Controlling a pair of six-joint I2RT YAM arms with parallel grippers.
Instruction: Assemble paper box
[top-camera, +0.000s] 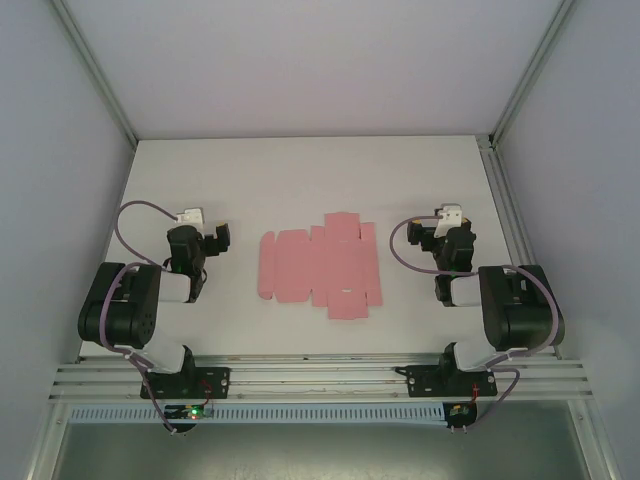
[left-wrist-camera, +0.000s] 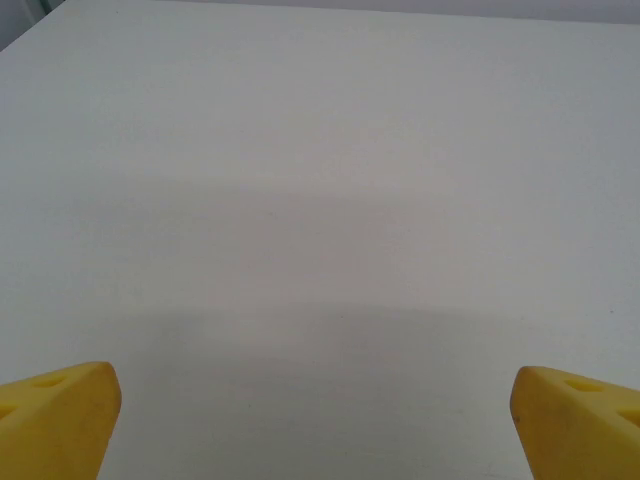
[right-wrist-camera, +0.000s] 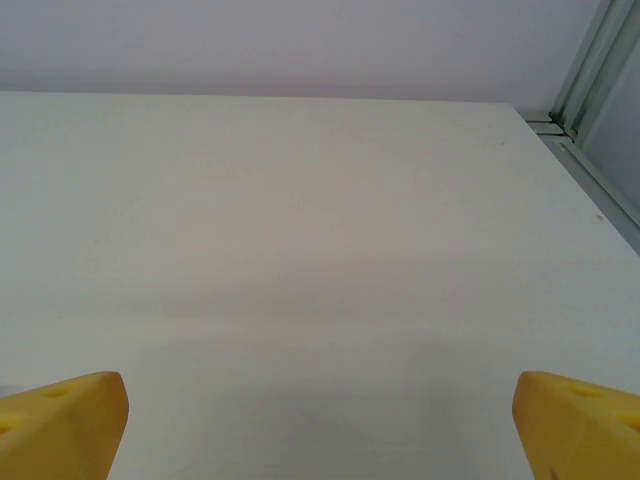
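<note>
The paper box (top-camera: 318, 266) is a flat pink die-cut sheet with flaps and slots, lying unfolded on the white table (top-camera: 300, 175) midway between the two arms. My left gripper (top-camera: 203, 228) rests to the left of the sheet, apart from it. My right gripper (top-camera: 437, 225) rests to the sheet's right, also apart. In the left wrist view the left gripper (left-wrist-camera: 315, 425) stands open, its yellow fingertips (left-wrist-camera: 55, 415) wide over bare table. In the right wrist view the right gripper (right-wrist-camera: 320, 425) is open too, yellow fingertips (right-wrist-camera: 60, 420) far apart with nothing between them.
White walls with metal corner posts (top-camera: 525, 75) enclose the table on three sides. An aluminium rail (top-camera: 320, 378) runs along the near edge under the arm bases. The table's right edge and frame post (right-wrist-camera: 590, 70) appear in the right wrist view.
</note>
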